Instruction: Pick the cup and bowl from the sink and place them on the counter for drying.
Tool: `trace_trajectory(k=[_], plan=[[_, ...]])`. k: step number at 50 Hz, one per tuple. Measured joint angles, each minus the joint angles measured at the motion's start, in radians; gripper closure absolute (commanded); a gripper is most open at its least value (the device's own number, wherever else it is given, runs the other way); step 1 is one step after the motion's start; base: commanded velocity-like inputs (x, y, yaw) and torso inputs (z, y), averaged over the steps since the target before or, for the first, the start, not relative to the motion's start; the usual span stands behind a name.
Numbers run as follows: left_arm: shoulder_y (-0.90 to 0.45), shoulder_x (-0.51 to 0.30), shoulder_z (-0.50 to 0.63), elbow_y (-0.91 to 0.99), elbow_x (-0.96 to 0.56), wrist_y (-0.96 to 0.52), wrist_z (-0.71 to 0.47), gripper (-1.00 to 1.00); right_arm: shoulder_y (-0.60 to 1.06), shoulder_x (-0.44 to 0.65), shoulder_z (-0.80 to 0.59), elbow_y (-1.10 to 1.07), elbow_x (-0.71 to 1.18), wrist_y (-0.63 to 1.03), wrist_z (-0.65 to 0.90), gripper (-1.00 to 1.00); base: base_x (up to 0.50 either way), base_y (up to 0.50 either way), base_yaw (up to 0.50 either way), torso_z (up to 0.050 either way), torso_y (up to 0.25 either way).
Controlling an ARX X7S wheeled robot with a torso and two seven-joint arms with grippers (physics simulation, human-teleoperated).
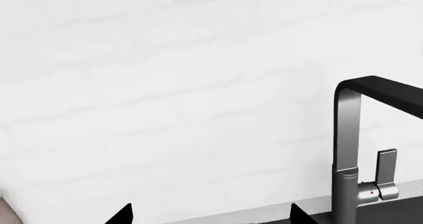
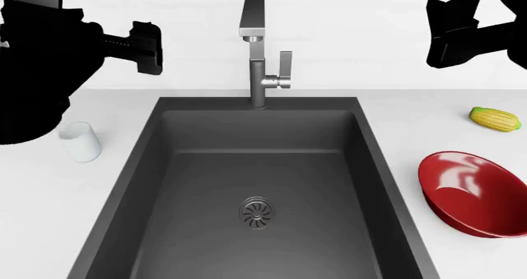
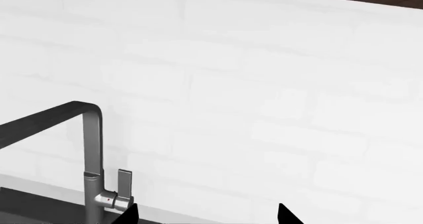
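Kitchen counter (image 2: 33,186) being viewed from above, with both task items already sitting out of the sink (image 2: 255,168), so the job is judged essentially done. At far left, the left gripper (image 2: 147,47) is being held high near the wall; in its wrist view two dark fingertips (image 1: 122,215) are seen spread apart with nothing between them, so it is released. Below it, the cup (image 2: 81,141) is being left upright on the white surface, just beside the basin's left rim. At centre, the basin is lying bare around its drain (image 2: 257,212), under the faucet (image 2: 259,50). To the right, the bowl (image 2: 475,192) is resting tilted beside the right rim, near a corn cob (image 2: 495,119). Above, the right gripper (image 2: 448,32) is raised clear, likewise spread and holding nothing.
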Motion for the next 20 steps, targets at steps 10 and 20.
trace_trajectory(k=[10, 20], plan=[[-0.045, -0.02, -0.026, 0.019, -0.034, -0.025, -0.021, -1.0, -0.004, 0.01, -0.004, -0.018, 0.0, -0.003, 0.006, -1.0, 0.0, 0.0, 0.0, 0.0, 0.0], [-0.081, -0.04, -0.041, 0.049, -0.062, -0.05, -0.039, -1.0, -0.011, 0.019, -0.011, -0.041, -0.033, -0.023, -0.003, -1.0, 0.0, 0.0, 0.0, 0.0, 0.0]])
